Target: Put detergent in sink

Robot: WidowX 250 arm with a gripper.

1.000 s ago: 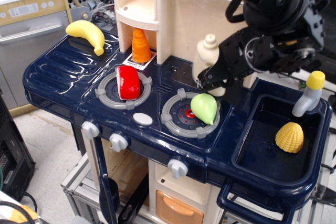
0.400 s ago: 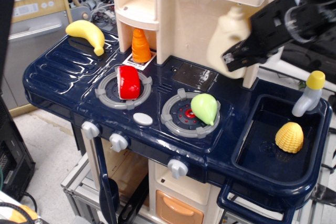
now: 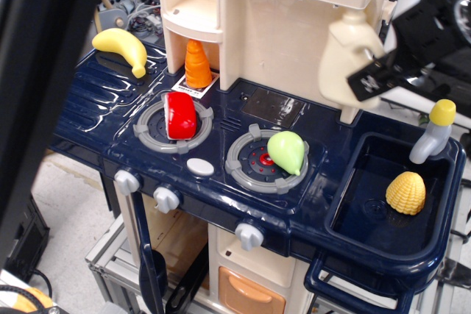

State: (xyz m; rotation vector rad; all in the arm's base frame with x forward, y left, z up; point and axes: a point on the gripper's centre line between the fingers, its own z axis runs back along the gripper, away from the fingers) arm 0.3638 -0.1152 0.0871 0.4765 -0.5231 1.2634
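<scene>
Hanging in the air above the counter, just left of the sink (image 3: 346, 211), the detergent (image 3: 346, 60) is looking light, stiff and smooth, so the gripper (image 3: 375, 75) is pinching its lower body with jaws closed on it, where slipping seems possible.

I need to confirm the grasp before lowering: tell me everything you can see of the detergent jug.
The detergent is a cream-white, smooth plastic jug with a round cap on top. It hangs roughly upright in the air, clear of the counter, left of and above the sink. The gripper clamps its lower right side. Its handle is not clearly visible.
</scene>
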